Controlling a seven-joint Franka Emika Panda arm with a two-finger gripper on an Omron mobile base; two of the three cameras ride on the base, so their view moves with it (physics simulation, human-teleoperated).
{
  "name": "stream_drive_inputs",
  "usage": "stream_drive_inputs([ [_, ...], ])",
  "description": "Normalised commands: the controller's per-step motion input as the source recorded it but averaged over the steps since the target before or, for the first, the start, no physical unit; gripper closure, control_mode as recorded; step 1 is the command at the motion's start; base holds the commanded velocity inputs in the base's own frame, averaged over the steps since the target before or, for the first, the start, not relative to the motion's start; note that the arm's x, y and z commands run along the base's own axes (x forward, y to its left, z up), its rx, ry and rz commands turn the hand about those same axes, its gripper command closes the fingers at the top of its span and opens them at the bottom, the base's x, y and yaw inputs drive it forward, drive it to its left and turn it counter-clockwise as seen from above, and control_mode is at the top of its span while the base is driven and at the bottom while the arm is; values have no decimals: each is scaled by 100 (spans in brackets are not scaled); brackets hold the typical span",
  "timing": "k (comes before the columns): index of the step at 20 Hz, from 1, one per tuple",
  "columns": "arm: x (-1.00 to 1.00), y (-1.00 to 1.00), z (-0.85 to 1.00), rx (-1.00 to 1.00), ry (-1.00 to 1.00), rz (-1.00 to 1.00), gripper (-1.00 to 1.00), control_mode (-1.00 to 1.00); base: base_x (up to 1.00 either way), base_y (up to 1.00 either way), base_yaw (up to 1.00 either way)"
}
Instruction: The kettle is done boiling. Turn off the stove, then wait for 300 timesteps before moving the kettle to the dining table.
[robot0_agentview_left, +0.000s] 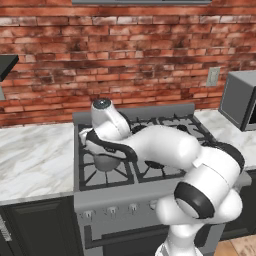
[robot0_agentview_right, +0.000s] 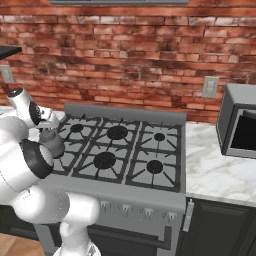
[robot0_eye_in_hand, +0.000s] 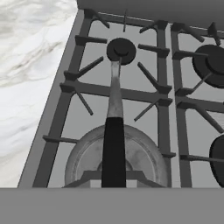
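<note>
On stove (robot0_agentview_right: 150, 150) front-left burner: kettle (robot0_eye_in_hand: 116, 159) directly under tool (robot0_eye_in_hand: 113, 181), tool clamped on kettle handle (robot0_eye_in_hand: 113, 144).

We see the kettle (robot0_eye_in_hand: 131, 153) as dull brushed metal with a matt black handle (robot0_eye_in_hand: 113, 148). The stove (robot0_agentview_right: 125, 192) looks like satin grey steel under matt black cast grates (robot0_agentview_right: 107, 150). The counter (robot0_agentview_left: 35, 160) is polished veined marble, and the wall (robot0_agentview_left: 125, 60) is rough red brick.

The arm covers most of the kettle (robot0_agentview_left: 106, 162) in the left base view, and the pincer cannot be made out there. The kettle's near rim is cut off in the hand view. The microwave (robot0_agentview_right: 240, 125) runs past the right edge.
</note>
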Motion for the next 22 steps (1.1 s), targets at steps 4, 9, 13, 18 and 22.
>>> stream_drive_inputs([
  [4, -45, 0, 40, 0, -23, 0, 100, -100, 0, 0, 0],
  [9, -45, -9, 37, 4, -16, 0, 100, -100, 0, 0, 0],
  [13, -46, -26, 38, 10, -10, 0, 100, -100, 0, 0, 0],
  [18, -37, -31, 40, 11, -4, 0, 100, -100, 0, 0, 0],
  [22, -33, -28, 37, 10, 0, -5, 100, -100, 0, 0, 0],
])
